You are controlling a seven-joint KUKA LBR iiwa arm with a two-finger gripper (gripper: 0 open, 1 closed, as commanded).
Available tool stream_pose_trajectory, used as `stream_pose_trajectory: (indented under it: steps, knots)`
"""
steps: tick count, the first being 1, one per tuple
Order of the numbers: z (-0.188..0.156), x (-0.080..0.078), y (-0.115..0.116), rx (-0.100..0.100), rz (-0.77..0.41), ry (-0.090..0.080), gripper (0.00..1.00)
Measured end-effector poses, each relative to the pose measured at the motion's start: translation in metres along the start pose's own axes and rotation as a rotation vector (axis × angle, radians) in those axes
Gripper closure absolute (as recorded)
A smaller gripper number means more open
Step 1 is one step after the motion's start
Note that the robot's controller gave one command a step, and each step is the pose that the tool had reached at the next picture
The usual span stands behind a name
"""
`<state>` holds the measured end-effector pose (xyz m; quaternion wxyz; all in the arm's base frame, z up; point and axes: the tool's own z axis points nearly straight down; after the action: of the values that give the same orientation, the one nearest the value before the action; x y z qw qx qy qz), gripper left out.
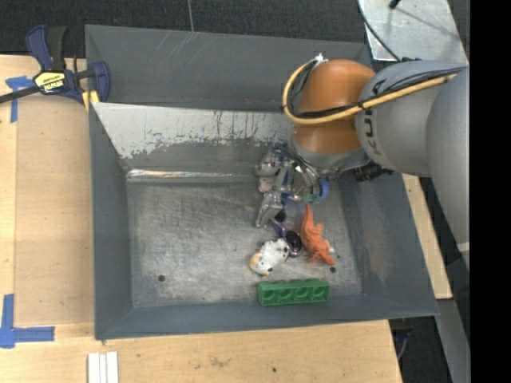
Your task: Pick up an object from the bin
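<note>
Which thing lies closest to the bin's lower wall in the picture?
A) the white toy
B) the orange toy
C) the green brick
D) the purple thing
C: the green brick lies at the foot of the lower wall, below the white toy and the orange toy.

bin [200, 238]: scuffed matt grey metal | green block [293, 292]: smooth plastic

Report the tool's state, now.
Tool: open or shut cannot be told. It hangs just above a purple thing, next to an orange toy.
</note>
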<state>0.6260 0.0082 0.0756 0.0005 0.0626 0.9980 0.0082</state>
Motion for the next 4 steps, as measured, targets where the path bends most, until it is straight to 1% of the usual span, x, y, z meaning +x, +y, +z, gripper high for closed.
stream_pose_trajectory:
  steps: [1, 2, 3, 4]
  knots:
    - [-0.001, -0.01, -0.08, -0.001, 0.007, 0.004, 0.0]
    - [-0.004, -0.003, 0.001, 0.013, -0.001, -0.012, 1.0]
    - [-0.004, -0.003, 0.001, 0.013, 0.0, -0.012, 1.0]
    - [-0.043, -0.005, 0.002, 0.015, -0.001, -0.007, 1.0]
